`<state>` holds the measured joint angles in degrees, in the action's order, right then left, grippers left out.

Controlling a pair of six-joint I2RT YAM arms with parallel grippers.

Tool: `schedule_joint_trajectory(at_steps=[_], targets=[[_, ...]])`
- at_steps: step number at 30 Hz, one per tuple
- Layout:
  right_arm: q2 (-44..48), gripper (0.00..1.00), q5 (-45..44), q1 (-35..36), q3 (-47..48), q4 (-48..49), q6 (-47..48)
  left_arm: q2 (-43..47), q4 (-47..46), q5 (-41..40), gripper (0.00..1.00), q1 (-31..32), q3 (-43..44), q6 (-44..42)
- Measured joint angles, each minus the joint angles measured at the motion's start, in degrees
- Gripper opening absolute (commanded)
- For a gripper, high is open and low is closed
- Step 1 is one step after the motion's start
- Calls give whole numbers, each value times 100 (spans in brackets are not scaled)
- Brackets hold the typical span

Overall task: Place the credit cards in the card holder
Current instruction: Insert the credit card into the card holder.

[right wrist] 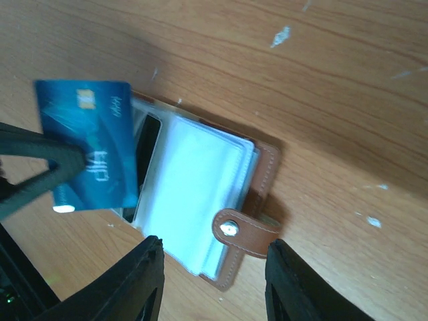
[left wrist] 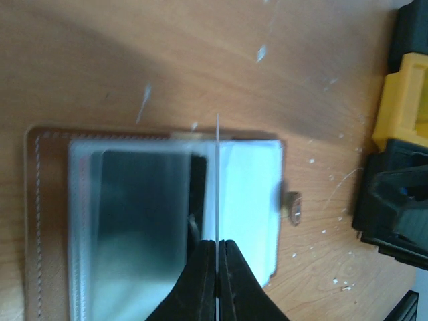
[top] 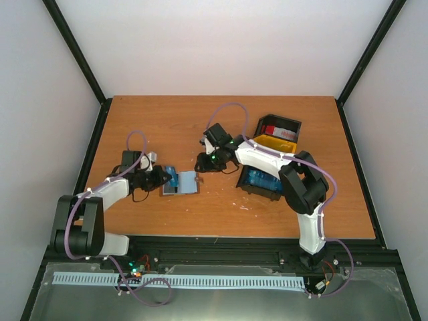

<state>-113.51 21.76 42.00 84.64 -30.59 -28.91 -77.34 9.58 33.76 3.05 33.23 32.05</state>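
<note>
On table (top: 200,114), left of centre: card holder (right wrist: 200,190), open, one dark card (left wrist: 144,214) sleeved. Left gripper (left wrist: 217,244) clamps blue credit card (right wrist: 100,150) above it, uninserted. Right gripper (right wrist: 214,246) half-open, empty. More credit cards (top: 262,180) wait in trays (top: 259,126).

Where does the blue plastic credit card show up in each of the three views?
Top external: left of centre, the blue plastic credit card at the left gripper's tip, over the open brown leather-like card holder.
Left wrist: edge-on, a thin pale line rising from the shut fingers.
Right wrist: upper left, face-on.
Shared landmark: that card holder, with its metal clasp.
</note>
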Motion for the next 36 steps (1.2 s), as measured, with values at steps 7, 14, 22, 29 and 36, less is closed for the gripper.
schedule_joint_trajectory(at_steps=[7,14,22,29,36], targets=[[-304,43,-203,247,201,-223,55,-345,-485,195,1,28,-374,111],[-542,41,-205,236,348,-525,278,-658,-1060,634,1,35,-518,254],[-861,39,-210,234,442,-752,516,-898,-1631,1032,1,33,-699,597],[-1014,36,-291,234,640,-846,610,-1060,-2120,1303,1,35,-887,990],[-1029,33,-282,227,651,-870,623,-1276,-2551,1473,1,35,-911,1255]])
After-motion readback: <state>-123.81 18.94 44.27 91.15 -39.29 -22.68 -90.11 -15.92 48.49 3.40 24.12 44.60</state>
